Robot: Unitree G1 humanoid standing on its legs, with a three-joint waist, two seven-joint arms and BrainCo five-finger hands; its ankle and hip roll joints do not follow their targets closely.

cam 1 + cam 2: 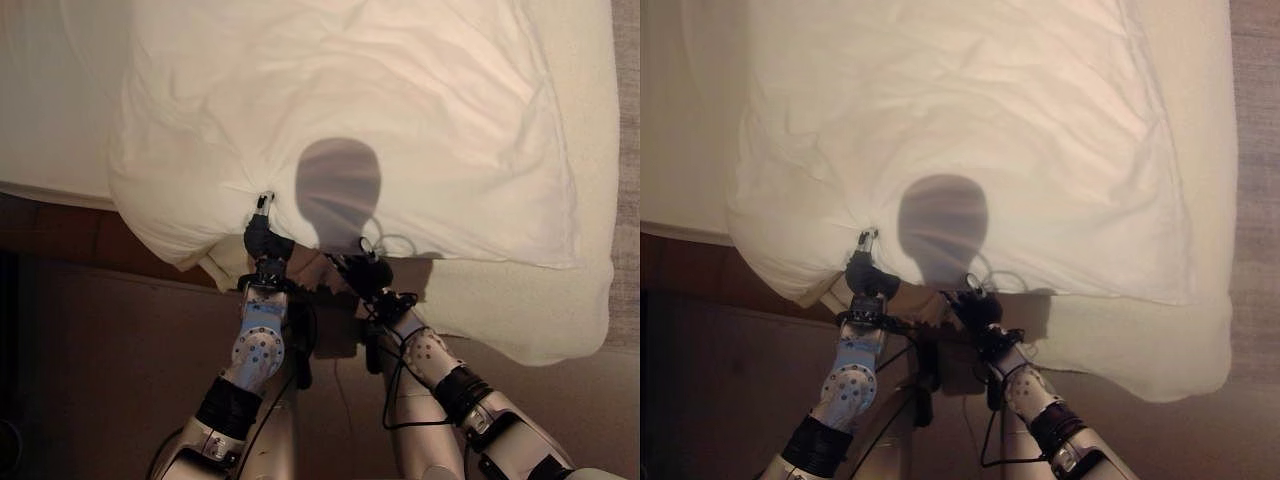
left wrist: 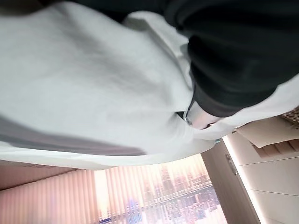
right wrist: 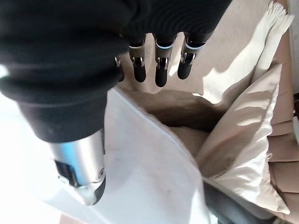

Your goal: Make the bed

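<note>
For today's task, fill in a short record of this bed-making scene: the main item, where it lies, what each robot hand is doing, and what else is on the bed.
main item: white duvet, rumpled
where: spread over the mattress, its near edge hanging past the side of the bed
left hand: left hand at the duvet's near edge, cloth bunched round it; grip closed on the cloth
right hand: right hand at the near edge beside the left, fingers straight, not closed on the cloth
also on bed: cream pillow, seen in the right wrist view

Warm dim light; round shadow on duvet [image 1: 340, 120]; wrist views perhaps motion-blurred.
</note>
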